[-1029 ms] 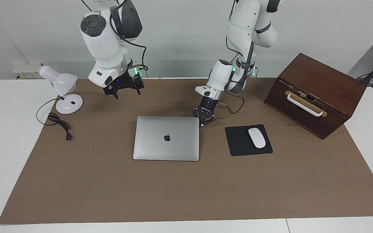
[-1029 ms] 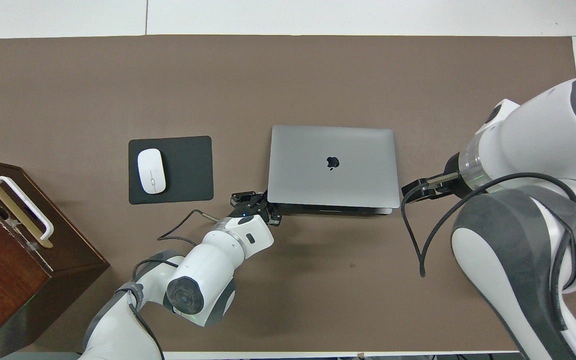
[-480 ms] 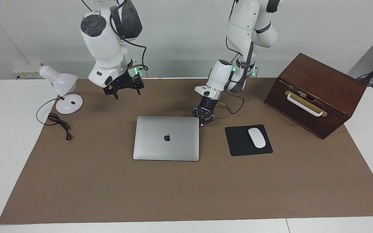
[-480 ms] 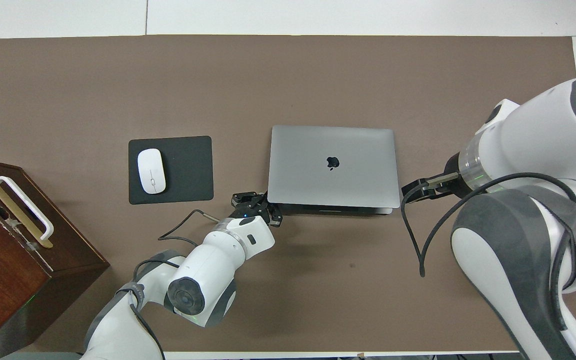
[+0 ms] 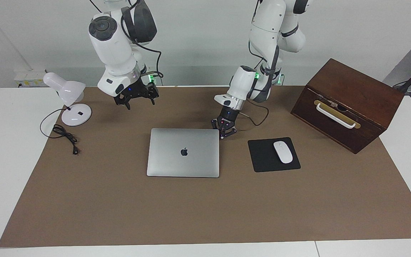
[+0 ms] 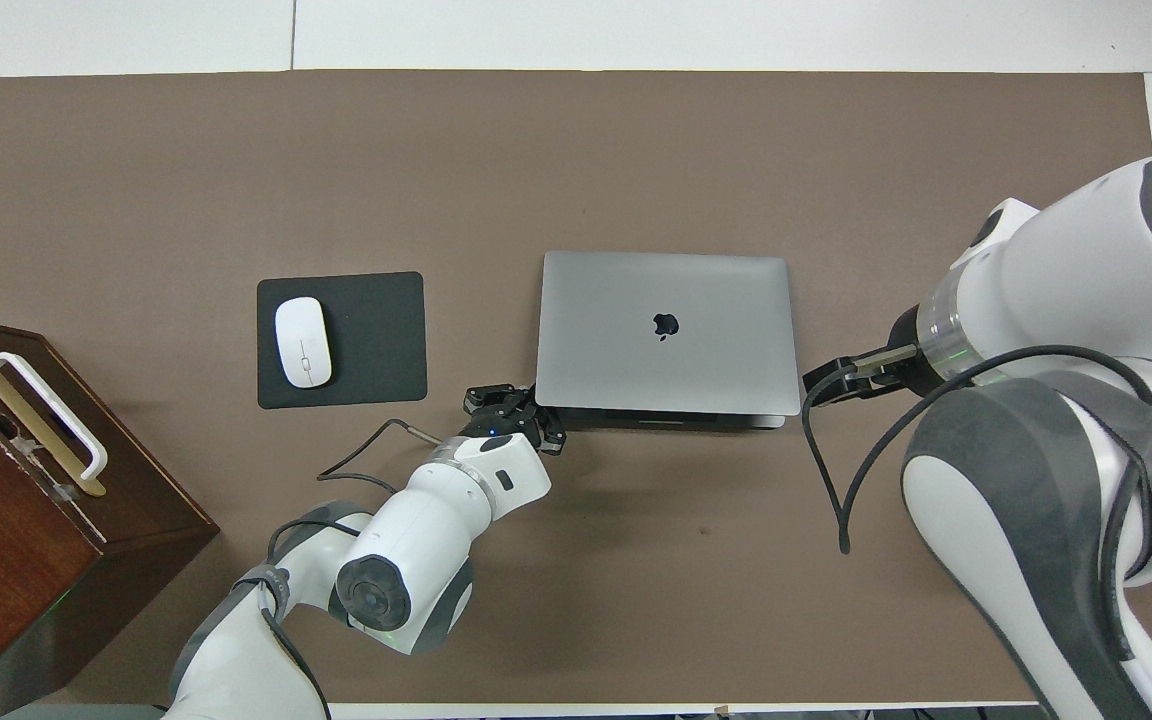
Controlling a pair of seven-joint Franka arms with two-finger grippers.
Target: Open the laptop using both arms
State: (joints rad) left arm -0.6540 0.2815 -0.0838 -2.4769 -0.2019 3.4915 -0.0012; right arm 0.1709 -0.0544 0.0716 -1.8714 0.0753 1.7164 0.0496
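The silver-grey laptop (image 5: 183, 152) lies on the brown mat with its lid slightly open and the apple logo up; it also shows in the overhead view (image 6: 666, 330), where a dark strip runs under the lid's edge nearest the robots. My left gripper (image 5: 226, 131) is low at the laptop's corner nearest the robots, on the mouse pad's side, and shows in the overhead view (image 6: 514, 408) touching that corner. My right gripper (image 5: 136, 98) is open and empty, raised over the mat; from overhead (image 6: 829, 382) it sits just off the laptop's other near corner.
A black mouse pad (image 5: 262, 157) with a white mouse (image 5: 283, 152) lies beside the laptop toward the left arm's end. A dark wooden box (image 5: 348, 103) with a white handle stands at that end. A white desk lamp (image 5: 68, 96) and its cable (image 5: 64, 135) are at the right arm's end.
The left gripper has stayed still at the laptop's corner. The laptop and the right arm have not moved.
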